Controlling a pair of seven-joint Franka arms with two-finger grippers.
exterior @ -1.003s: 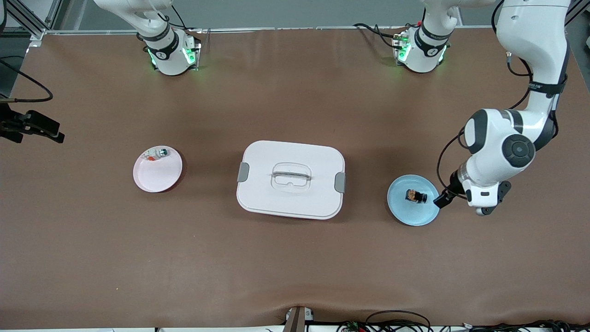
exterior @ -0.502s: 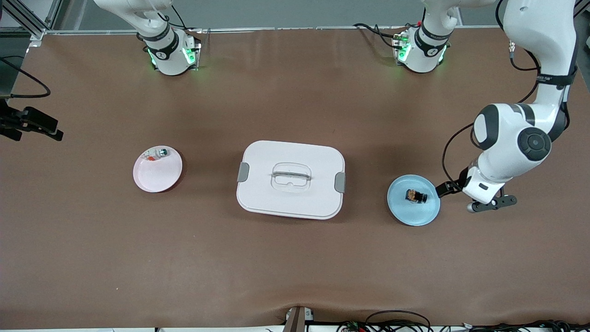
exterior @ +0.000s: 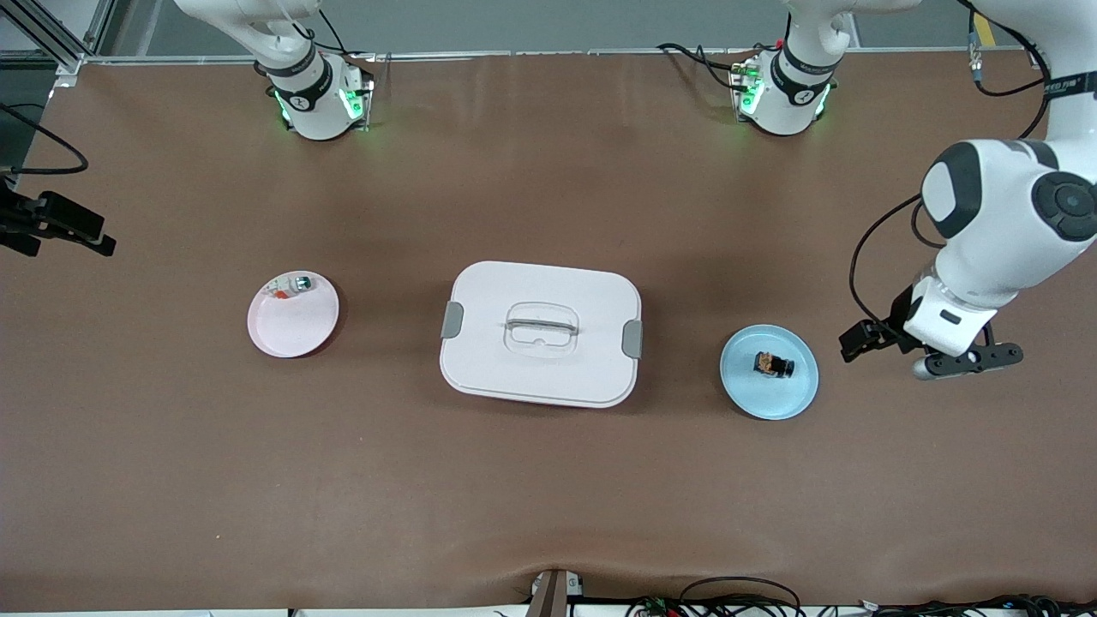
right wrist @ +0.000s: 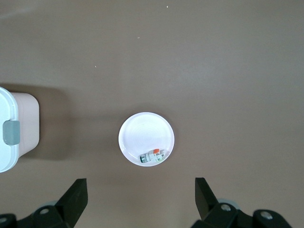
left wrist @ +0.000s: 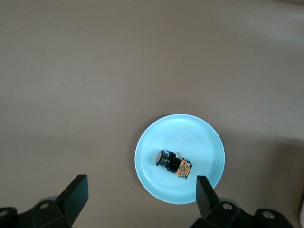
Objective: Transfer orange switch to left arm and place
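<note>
Toward the right arm's end from the box, right gripper waits spread over pink plate; toward the left arm's end, orange switch lies on blue plate, left gripper spread, empty, rising away.

The orange switch lies on its side near the middle of the blue plate, with the left gripper spread wide above.

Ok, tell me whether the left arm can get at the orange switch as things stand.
Probably yes: the open left gripper hangs beside the blue plate, and the orange switch lies uncovered on it.
</note>
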